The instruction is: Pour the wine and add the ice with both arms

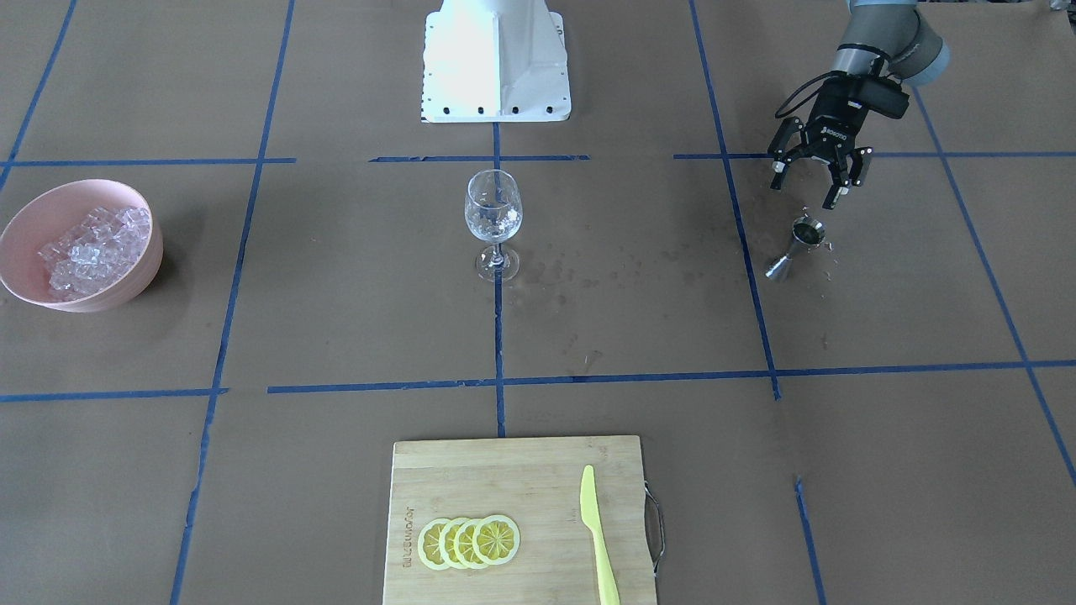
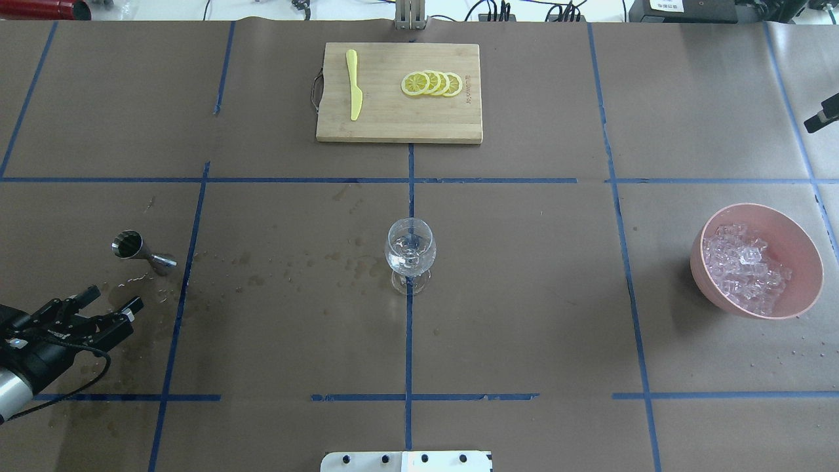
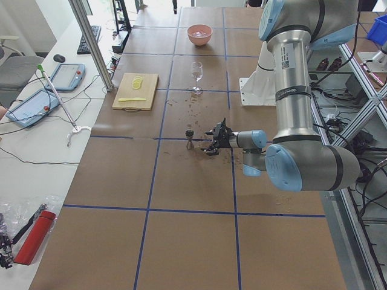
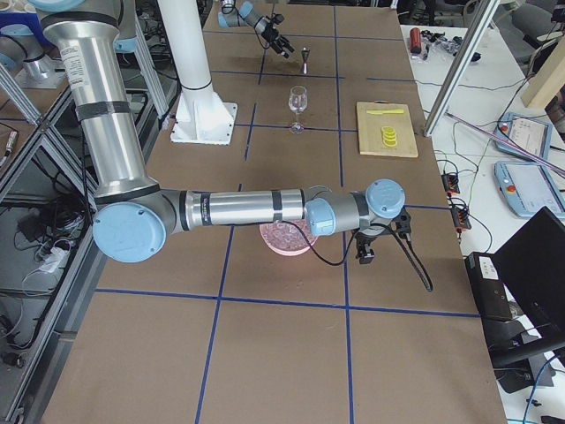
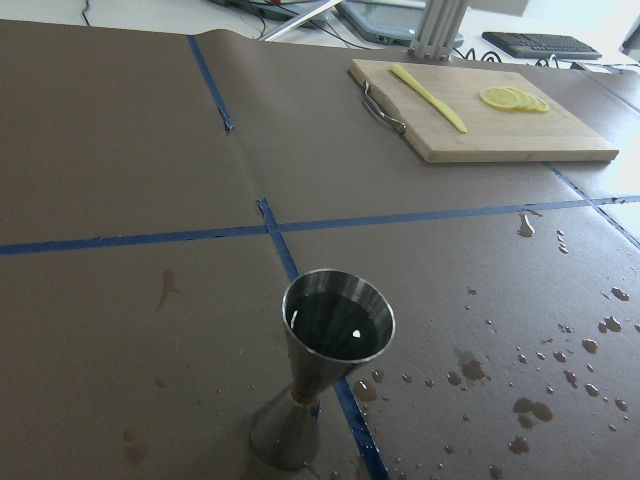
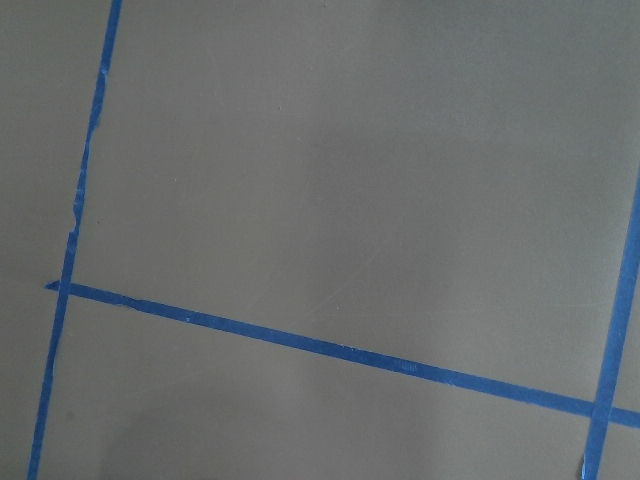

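My left gripper [image 1: 807,192] is open and empty, hovering just behind a steel jigger [image 1: 797,245] that stands upright on the paper; it also shows in the overhead view [image 2: 117,298]. The jigger shows in the left wrist view [image 5: 325,375], dark liquid glinting inside. A clear stemmed glass [image 2: 409,252] stands at the table's middle with a little clear content. Wet wine marks [image 2: 295,262] dot the paper between jigger and glass. Ice cubes [image 2: 747,265] fill a pink bowl [image 2: 803,262]. My right gripper [image 4: 364,252] hangs past the bowl; it is open.
A wooden cutting board [image 2: 393,124] with lemon slices [image 2: 432,83] and a yellow knife [image 2: 354,85] lies at the far middle. The white pedestal [image 1: 496,63] stands at the robot's side. The right wrist view shows only brown paper and blue tape [image 6: 330,345].
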Action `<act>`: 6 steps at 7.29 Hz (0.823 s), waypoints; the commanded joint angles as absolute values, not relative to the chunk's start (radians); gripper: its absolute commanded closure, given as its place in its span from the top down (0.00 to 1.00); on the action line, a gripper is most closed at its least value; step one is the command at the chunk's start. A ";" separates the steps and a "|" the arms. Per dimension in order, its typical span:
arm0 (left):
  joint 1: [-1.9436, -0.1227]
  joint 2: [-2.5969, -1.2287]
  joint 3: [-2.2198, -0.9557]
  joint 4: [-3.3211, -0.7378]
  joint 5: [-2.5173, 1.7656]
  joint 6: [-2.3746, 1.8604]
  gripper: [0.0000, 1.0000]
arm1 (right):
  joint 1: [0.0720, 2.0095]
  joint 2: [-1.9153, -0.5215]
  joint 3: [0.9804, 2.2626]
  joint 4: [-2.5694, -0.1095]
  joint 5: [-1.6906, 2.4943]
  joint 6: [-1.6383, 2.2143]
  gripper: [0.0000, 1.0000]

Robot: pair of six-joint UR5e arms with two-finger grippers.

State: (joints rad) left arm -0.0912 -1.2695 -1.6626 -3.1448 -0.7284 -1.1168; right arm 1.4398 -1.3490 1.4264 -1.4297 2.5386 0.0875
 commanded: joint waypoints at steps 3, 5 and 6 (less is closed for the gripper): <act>-0.078 -1.324 -1.620 -3.145 -0.594 -1.079 0.99 | 1.440 -1.353 1.425 -1.430 2.539 0.087 1.00; -0.078 -1.351 -1.600 -3.145 -0.539 -0.982 0.98 | 1.440 -1.353 1.425 -1.430 2.539 0.087 1.00; -0.078 -1.377 -1.573 -3.145 -0.534 -0.982 0.98 | 1.440 -1.358 1.425 -1.430 2.539 0.087 1.00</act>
